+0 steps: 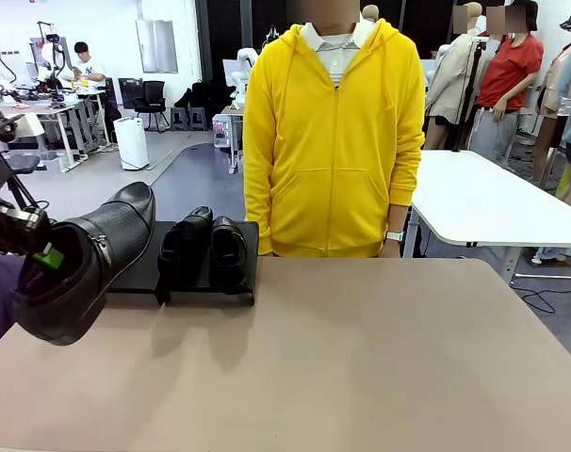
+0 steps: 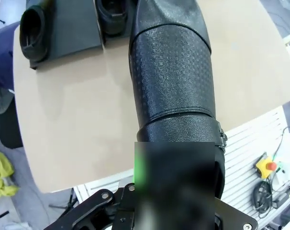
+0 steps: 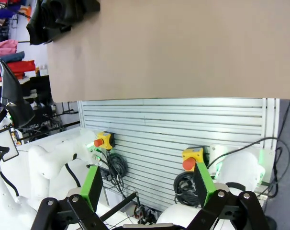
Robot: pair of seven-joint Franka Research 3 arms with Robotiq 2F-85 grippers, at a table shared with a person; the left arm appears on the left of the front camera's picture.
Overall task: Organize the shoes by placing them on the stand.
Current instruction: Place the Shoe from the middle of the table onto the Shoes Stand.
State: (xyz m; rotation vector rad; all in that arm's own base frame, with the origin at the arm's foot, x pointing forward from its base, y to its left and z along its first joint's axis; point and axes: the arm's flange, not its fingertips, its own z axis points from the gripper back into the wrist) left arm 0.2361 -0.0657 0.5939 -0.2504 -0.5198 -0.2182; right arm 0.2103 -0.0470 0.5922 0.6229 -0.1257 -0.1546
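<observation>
The left gripper (image 1: 42, 252) is clamping the heel rim of one shoe (image 1: 88, 259) and holding it in the air over the table's (image 1: 361, 358) left edge, toe tilted up toward the stand (image 1: 139, 268). The grip is sitting at one end of a long, glossy shoe, so the toe could be sagging or swinging, and the leather might be slipping between the pads; a drop here would be landing on the table short of the stand. Two shoes (image 1: 205, 250) are already sitting on the right platform, so a wide swing risks knocking them; the left platform is holding one shoe. A person in yellow (image 1: 333, 132) is standing just behind the stand. The right gripper (image 3: 147, 184) is hanging wide and holding nothing, off the table's near edge.
</observation>
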